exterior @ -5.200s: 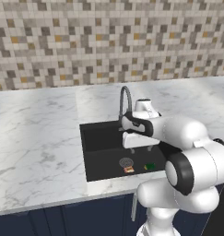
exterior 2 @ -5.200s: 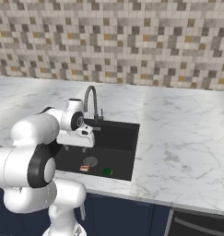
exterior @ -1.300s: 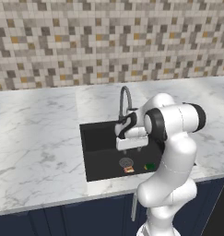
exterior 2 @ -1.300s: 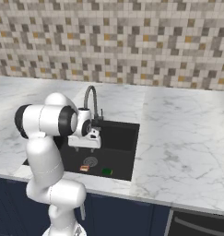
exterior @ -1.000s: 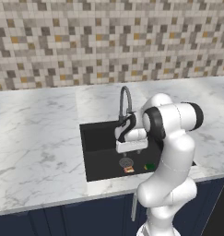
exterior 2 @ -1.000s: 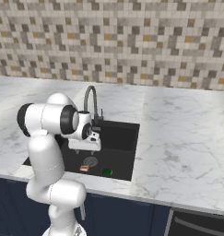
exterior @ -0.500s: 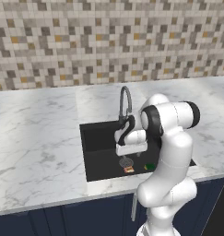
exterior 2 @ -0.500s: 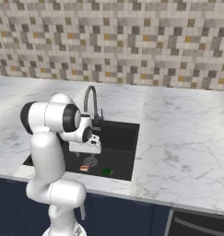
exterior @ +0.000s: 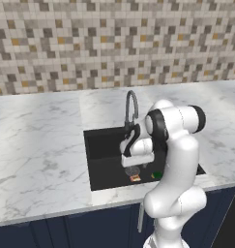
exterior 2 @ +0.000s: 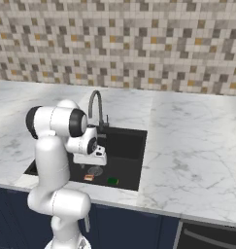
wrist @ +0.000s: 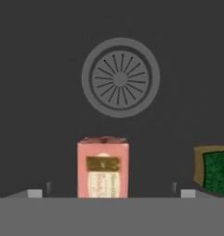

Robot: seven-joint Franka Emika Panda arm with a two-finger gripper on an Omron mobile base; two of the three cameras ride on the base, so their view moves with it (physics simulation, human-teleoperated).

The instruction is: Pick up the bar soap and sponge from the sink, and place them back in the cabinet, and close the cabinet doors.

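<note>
**Marble counter, black sink, gripper over the soap**

A white marble counter [exterior: 36, 155] runs below a mosaic tile wall [exterior: 114, 43], with the black sink [exterior: 102, 160] set into it in front of a grey faucet [exterior: 131, 109]. The gripper [wrist: 111, 193] hangs inside the basin, jaws spread wide and holding nothing. The bar soap [wrist: 103, 167] lies on the sink floor below its fingertips [wrist: 34, 193], near the drain [wrist: 120, 77]. The sponge [wrist: 214, 167] lies beside the soap, apart from it.
</note>
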